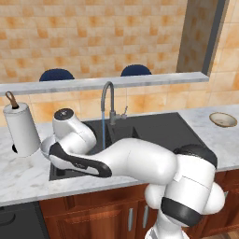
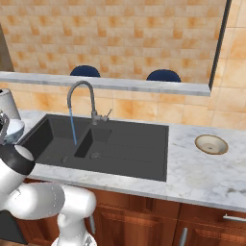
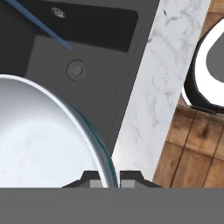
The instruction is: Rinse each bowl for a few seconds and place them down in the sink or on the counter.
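Water runs in a thin blue stream [image 2: 73,127] from the grey curved gooseneck tap [image 2: 81,98] into the matte dark grey double-basin sink [image 2: 129,153], so the rinse spot is ready. I hold the deeper pale blue bowl with the white inside [image 3: 39,140] by its rim: in the hand view the thin rim passes right between my two small dark finger tips, so the gripper [image 3: 108,180] is pinched narrow on the bowl's edge. I grip the edge because the bowl is round and smooth and too wide to take any other way. In the hand view it hangs over the sink, beside the stream, not under it now, and I think the next job is to move it left, toward the counter left of the sink. In the right base view the bowl shows at the far left edge. The other bowl, the shallow tan-beige one with the darker brown rim [image 2: 211,144], sits well apart on the white-grey marbled stone counter [image 2: 192,178], right of the sink. It waits there for its turn. A white paper towel roll [image 1: 21,128] stands upright on the counter's left end.
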